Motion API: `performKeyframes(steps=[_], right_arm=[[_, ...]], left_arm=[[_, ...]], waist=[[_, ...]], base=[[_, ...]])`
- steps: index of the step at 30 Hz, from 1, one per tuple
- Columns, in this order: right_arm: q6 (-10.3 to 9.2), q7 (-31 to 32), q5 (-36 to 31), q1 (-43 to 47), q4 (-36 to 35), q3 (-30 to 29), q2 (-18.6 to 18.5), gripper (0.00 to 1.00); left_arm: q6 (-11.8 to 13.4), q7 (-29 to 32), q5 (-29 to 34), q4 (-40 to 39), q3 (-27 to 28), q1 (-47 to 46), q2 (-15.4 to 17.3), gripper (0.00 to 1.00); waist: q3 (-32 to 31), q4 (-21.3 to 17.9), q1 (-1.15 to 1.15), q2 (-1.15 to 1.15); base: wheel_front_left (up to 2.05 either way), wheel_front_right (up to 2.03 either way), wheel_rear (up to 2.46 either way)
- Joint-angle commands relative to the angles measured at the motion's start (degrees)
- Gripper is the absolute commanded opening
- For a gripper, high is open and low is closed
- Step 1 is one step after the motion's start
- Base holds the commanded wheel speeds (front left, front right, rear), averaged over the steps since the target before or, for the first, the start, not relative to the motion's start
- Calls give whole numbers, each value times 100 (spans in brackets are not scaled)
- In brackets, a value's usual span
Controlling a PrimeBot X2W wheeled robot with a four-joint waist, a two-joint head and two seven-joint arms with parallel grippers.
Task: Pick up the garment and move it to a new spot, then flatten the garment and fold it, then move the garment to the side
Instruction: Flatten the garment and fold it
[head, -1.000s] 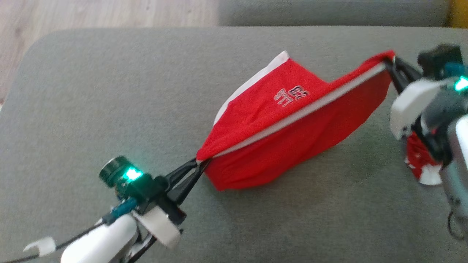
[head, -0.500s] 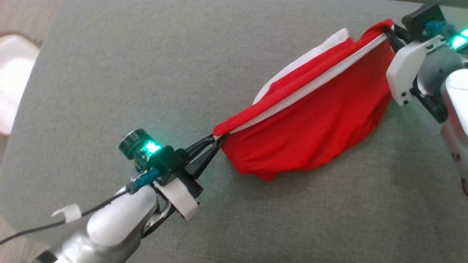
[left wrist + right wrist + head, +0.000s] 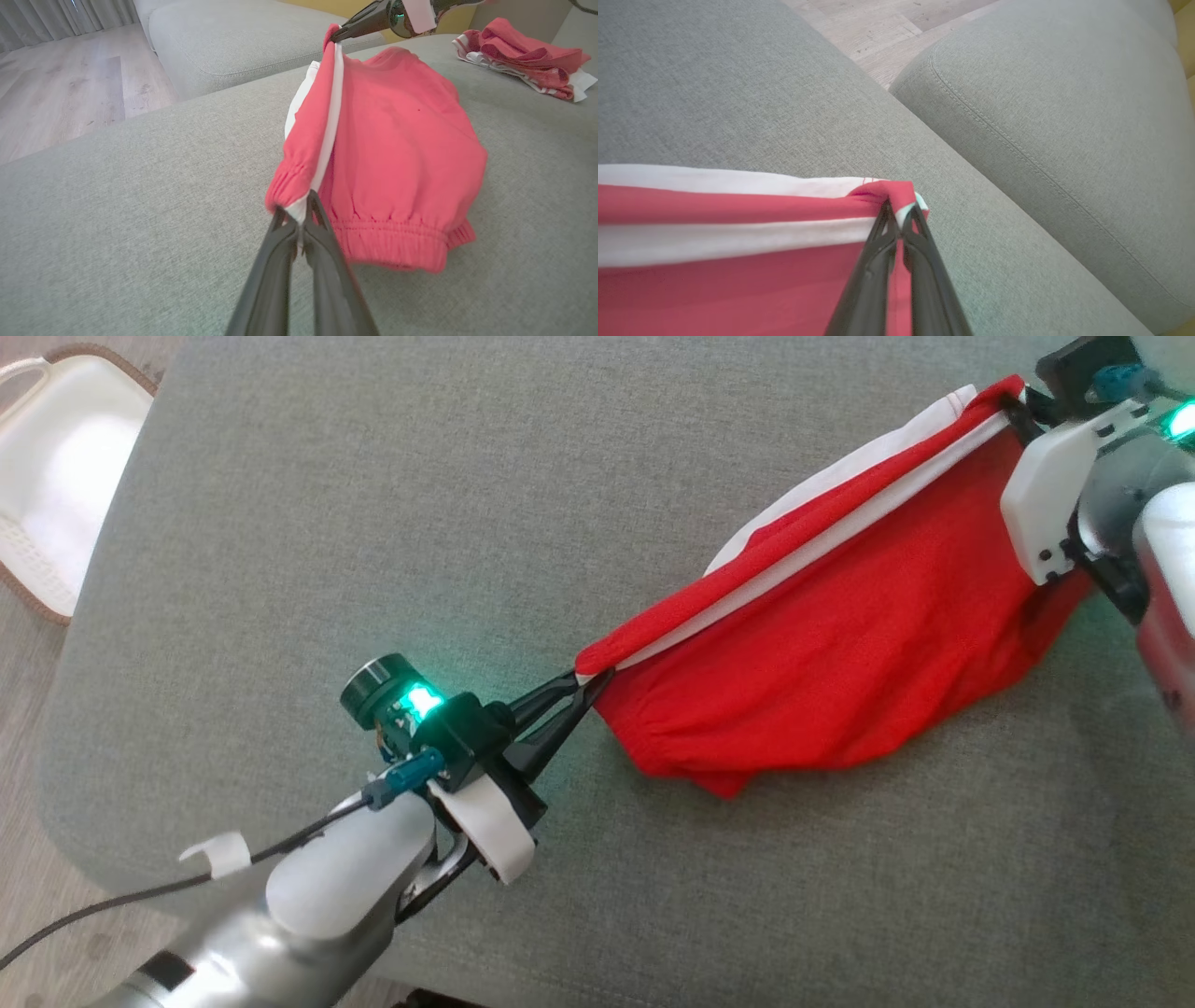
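at the lower middle of the head view, the left gripper [image 3: 588, 679] has its two dark fingers pinched together on one end of the red garment [image 3: 840, 653]. in the left wrist view the tips [image 3: 299, 212] meet on a bunched corner where red cloth and a white stripe [image 3: 332, 102] come together. at the upper right of the head view, the right gripper [image 3: 1013, 411] is likewise clamped on the opposite end, and its own wrist view shows the fingers [image 3: 901, 210] closed over a small red fold with a bit of white beside it.

between the two grips the top edge of the garment is pulled into a straight, taut line, red roll above and white stripe below. the rest of the cloth hangs from that line in a loose pouch, its gathered elastic hem [image 3: 392, 233] sagging to touch the grey cushion [image 3: 373, 523] under it.

further out, a second grey cushion [image 3: 1064, 93] sits just beside the first across a seam. a crumpled pile of red and white clothes [image 3: 523, 60] lies well apart on the cushion past the right gripper. a white object with a brown rim [image 3: 56, 476] rests on the wooden floor [image 3: 60, 93] off the cushion's left corner.
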Motion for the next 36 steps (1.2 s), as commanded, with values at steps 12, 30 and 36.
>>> performKeyframes(steps=[12, 30, 36], right_arm=[[-5, -763, 198, -218, 545, -241, 306, 100], [-5, -2418, 981, 835, 414, -1510, 1030, 100], [-5, -2618, 1077, 1413, 82, -1847, 1305, 100]], left_arm=[[-1, -114, 88, 319, 295, -280, 58, 100], [1174, -119, -446, -869, 2107, 778, 515, 100], [1471, -119, -446, -1398, 2923, 1384, 372, 100]], waist=[[-205, -145, 0, 0], [-1469, -1102, 0, 0], [-1691, -1335, 0, 0]], base=[[0, 0, 0], [0, 0, 0], [0, 0, 0]])
